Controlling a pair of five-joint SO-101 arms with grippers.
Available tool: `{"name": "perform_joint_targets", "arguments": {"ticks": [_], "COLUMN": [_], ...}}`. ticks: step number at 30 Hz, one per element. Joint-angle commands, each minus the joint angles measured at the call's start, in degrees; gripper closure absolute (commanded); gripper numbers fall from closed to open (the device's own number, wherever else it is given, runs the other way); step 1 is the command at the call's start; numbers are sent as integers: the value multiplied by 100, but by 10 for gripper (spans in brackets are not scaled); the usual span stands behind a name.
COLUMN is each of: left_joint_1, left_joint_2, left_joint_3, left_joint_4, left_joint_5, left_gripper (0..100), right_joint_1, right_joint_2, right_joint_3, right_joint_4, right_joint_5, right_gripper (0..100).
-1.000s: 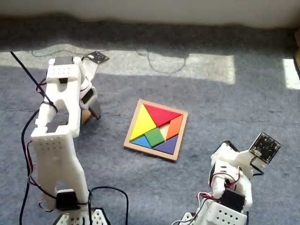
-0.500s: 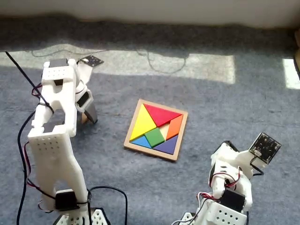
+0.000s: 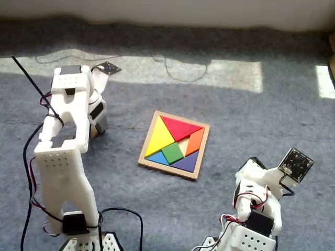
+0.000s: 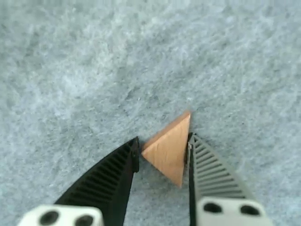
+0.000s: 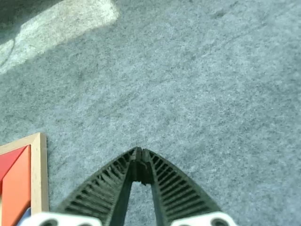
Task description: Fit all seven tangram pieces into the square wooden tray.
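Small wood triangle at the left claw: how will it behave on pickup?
The wooden triangle looks rigid and probably light: small, flat, solid. The left claw meets a flat edge on one side, a corner on the other, so it may twist or pop out. The carpet likely resists sliding.

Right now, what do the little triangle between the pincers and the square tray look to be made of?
The small triangle looks like bare, unpainted wood: pale tan, matte, with faint grain streaks. The tray seems to be the same light wood, judging by its tan rim. The pieces inside it are coated in bright, flat colours, probably paint.
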Motion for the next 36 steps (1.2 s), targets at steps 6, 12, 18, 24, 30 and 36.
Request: {"name": "perform_joint_targets", "arguments": {"ticks": [6, 12, 18, 24, 30, 36], "left_joint_1": [312, 330, 453, 796, 1780, 2949], "left_joint_2": [-119, -127, -435, -1200, -1974, -2747], "left_joint_3": [330, 356, 365, 426, 1393, 2149], "left_joint_4": [53, 79, 668, 993, 941, 281], "left_joint_5": [-26, -26, -18, 809, 1310, 2163], "left_gripper": [873, 916, 916, 917, 917, 917], "right_joint_1": [-57, -57, -57, -57, -57, -57], "right_joint_2": [-92, -92, -92, -92, -92, -92], "right_joint_3": [655, 655, 655, 655, 655, 655], "right_joint_4": [4, 4, 4, 4, 4, 4], "right_joint_5": [70, 70, 70, 70, 70, 70], "right_gripper": [993, 993, 993, 993, 993, 993]}}
